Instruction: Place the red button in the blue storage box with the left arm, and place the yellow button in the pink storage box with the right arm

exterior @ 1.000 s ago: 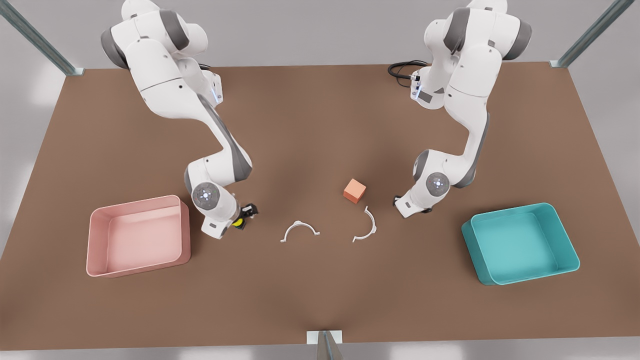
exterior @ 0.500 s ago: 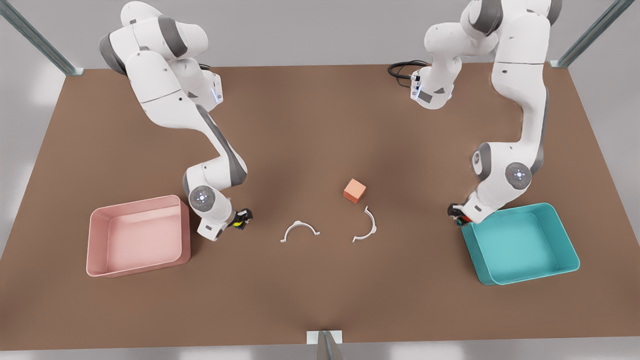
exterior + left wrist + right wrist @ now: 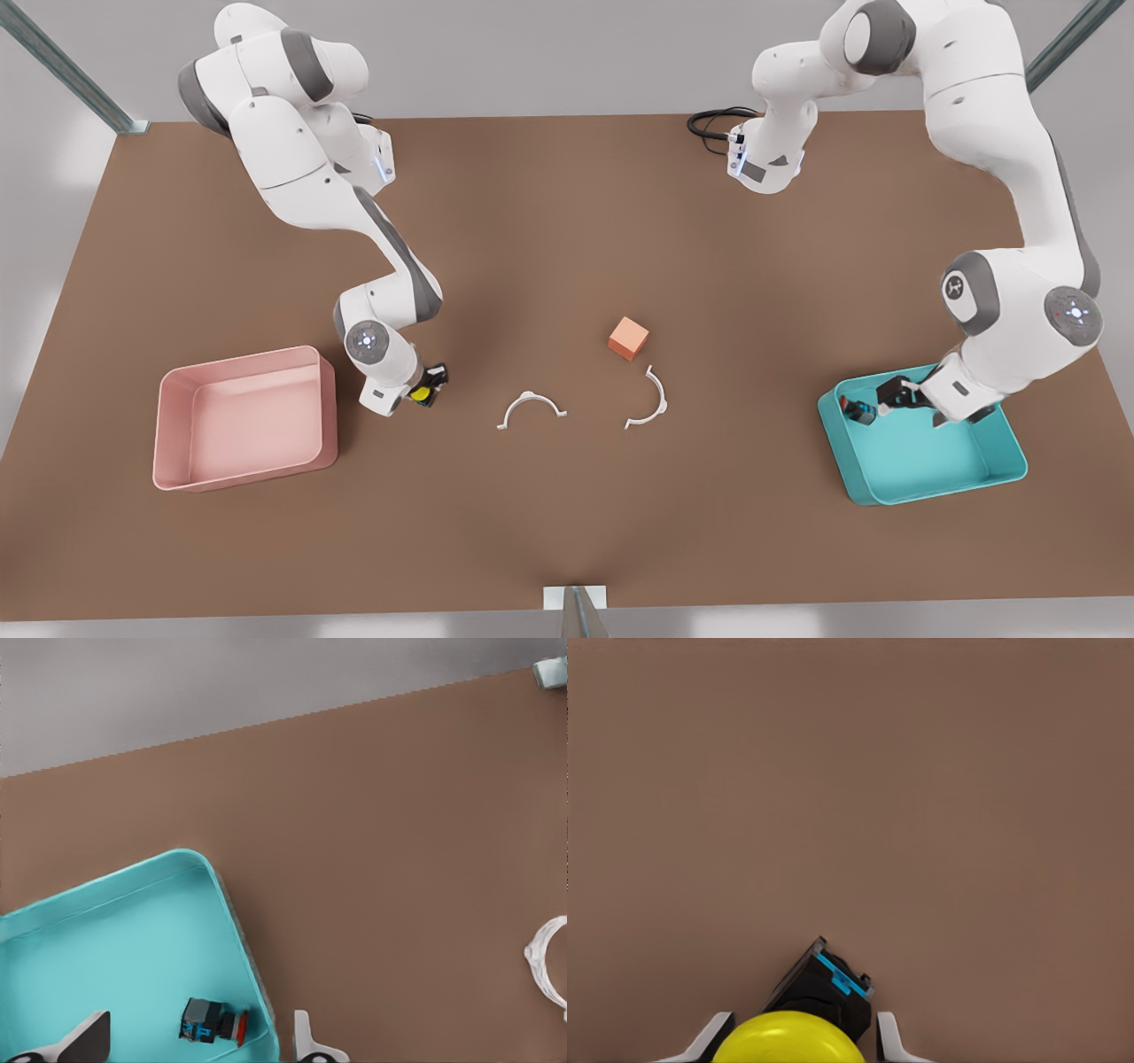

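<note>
Left hand [image 3: 886,396]: mine, over the blue storage box [image 3: 997,477] at the front view's right; fingers [image 3: 84,1041] spread apart with nothing between them.
Red button [image 3: 858,409]: lying on its side on the box floor near the corner at the box's 10 o'clock in the front view, just beside my left hand but free of it; in the left wrist view [image 3: 213,1023] it lies by the box wall [image 3: 232,930], red cap toward the wall.
Right hand [image 3: 430,383]: mine, low over the counter [image 3: 549,230], just beside the pink storage box [image 3: 177,478] at its 3 o'clock; fingers [image 3: 890,1038] clamped on the yellow button.
Yellow button [image 3: 423,391]: held in my right hand; in the right wrist view [image 3: 793,1038] the yellow cap faces the camera and the black base [image 3: 824,985] points away over bare counter.
Pink storage box: at the front view's left, holding nothing.
Orange cube [image 3: 628,338]: near the counter's middle.
White arc pieces: one [image 3: 530,408] at 7 o'clock from the cube, the other [image 3: 649,400] just below the cube; both flat on the counter, apart from each other.
</note>
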Tool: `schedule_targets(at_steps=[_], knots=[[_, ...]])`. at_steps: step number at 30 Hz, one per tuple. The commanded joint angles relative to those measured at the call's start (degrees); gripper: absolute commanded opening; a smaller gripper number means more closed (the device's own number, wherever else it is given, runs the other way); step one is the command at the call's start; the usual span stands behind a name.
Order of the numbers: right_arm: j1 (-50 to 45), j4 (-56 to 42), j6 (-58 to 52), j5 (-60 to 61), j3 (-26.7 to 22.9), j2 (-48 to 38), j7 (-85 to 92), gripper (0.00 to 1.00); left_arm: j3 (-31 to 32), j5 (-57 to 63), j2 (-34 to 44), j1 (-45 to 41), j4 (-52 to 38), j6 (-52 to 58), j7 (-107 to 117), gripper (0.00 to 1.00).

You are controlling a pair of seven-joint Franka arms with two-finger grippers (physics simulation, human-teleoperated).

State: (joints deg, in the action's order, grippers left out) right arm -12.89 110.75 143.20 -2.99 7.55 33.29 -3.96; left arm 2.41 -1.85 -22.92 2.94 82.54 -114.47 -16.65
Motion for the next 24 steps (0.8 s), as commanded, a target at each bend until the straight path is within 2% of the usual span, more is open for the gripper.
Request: schedule_targets(at_steps=[1,2,3,4,7,11,15,19,24], knots=[[0.0,0.0,1.8,0.1,0.1,0.1,0.3,0.66,-0.3,4.5,1.5,-5.1,-7.4,20.9,25.9,1.0],[0.0,0.0,1.8,0.1,0.0,0.1,0.3,0.56,-7.4,3.4,4.5,-12.7,-7.5,21.6,26.1,1.0],[0.0,-0.1,1.8,0.1,0.0,0.1,0.3,0.53,-8.7,1.0,6.1,-13.8,-7.7,22.7,26.1,1.0],[0.1,-0.2,1.8,0.1,0.1,0.1,0.3,0.45,-8.3,1.1,6.0,-14.3,-8.0,23.1,26.2,1.0],[0.1,-0.8,1.5,0.1,0.1,-0.8,0.2,0.44,-8.6,1.6,3.3,-15.0,-11.2,22.4,26.4,1.0],[2.2,-1.8,-1.7,0.1,-0.1,-7.8,0.3,0.44,-8.8,3.6,1.1,-14.8,-10.7,22.5,26.1,1.0],[8.9,-1.0,-8.8,0.1,0.0,-14.3,5.8,0.44,-8.9,3.2,1.4,-13.4,-10.7,22.8,26.1,1.0],[17.5,5.2,-10.0,0.1,0.0,-19.9,13.7,0.44,-8.9,3.4,1.3,-13.6,-10.7,22.8,26.2,1.0],[25.6,5.7,-7.6,0.1,-0.1,-15.5,18.5,0.49,-8.9,3.5,1.3,-13.6,-10.7,22.8,26.2,1.0]])
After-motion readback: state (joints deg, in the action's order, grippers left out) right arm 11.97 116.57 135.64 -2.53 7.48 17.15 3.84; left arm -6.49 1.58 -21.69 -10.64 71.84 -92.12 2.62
